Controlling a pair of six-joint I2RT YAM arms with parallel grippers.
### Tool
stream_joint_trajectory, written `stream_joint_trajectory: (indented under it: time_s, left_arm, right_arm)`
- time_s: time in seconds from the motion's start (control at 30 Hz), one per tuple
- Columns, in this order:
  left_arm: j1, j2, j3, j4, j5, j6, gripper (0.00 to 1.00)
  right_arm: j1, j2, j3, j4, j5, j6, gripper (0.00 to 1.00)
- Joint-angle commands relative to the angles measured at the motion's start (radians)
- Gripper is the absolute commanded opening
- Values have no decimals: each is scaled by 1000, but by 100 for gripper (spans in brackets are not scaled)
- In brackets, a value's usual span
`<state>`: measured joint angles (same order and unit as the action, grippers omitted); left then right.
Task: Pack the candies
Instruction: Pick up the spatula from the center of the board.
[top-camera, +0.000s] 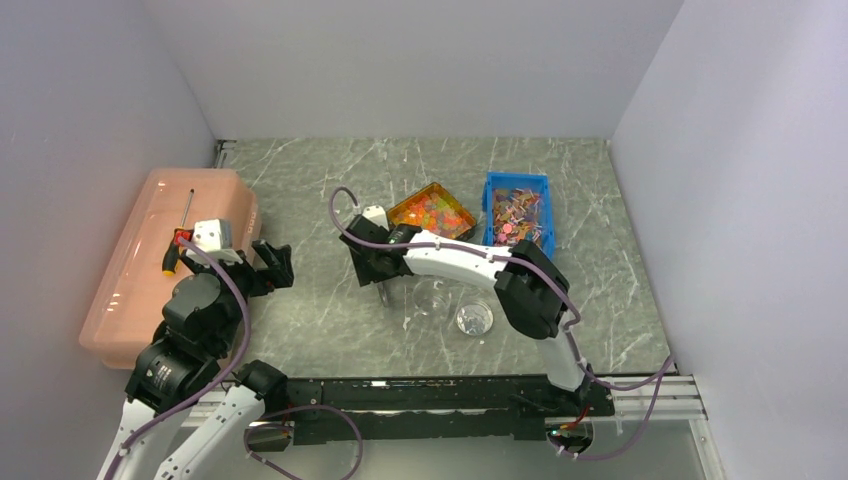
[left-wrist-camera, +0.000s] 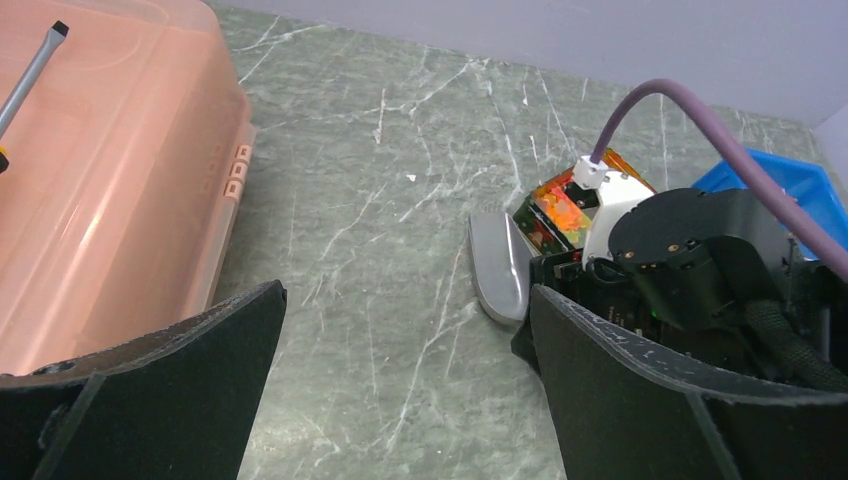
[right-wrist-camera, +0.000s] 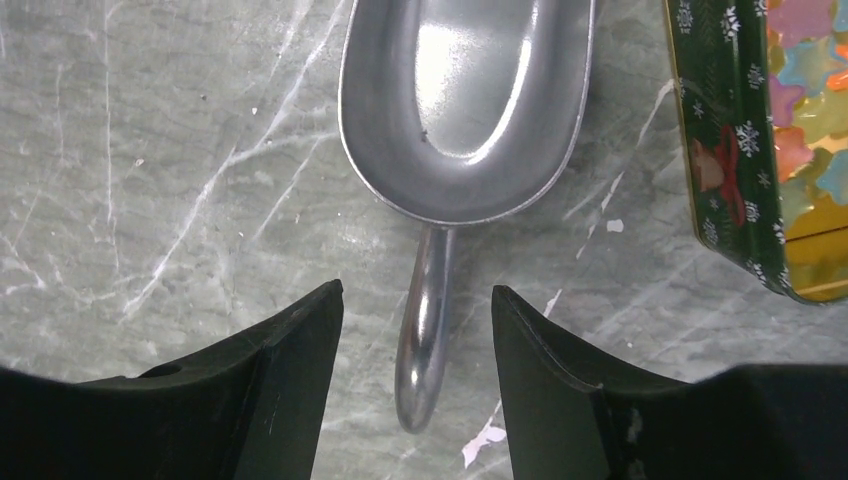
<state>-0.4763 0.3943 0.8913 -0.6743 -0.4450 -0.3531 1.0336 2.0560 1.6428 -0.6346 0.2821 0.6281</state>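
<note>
Candies (top-camera: 432, 210): heaped in the decorated tin (right-wrist-camera: 725, 150), mixed orange, yellow, red and green. Metal scoop (right-wrist-camera: 470, 100) lies empty on the table (right-wrist-camera: 150, 150) just beside the tin, on the side toward the left arm, not touching it. Its long axis runs roughly parallel to the tin wall, handle pointing at the right gripper (right-wrist-camera: 416, 295). The jaws are spread, one on either side of the handle, no contact. Right arm is much nearer. Left gripper (left-wrist-camera: 407, 300) is spread wide, well apart from the tin. Likely next: close on the handle.
</note>
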Motion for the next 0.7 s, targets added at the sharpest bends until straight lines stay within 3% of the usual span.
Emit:
stream_joint_trajectory:
  time_s: [0.0, 0.67]
  left_arm:
    - [4, -9, -1, 41, 10, 16, 99]
    - [4, -1, 0, 39, 14, 16, 99]
  right_arm:
    - [6, 28, 3, 54, 8, 34, 59]
    - [4, 97, 2, 79, 42, 48, 46]
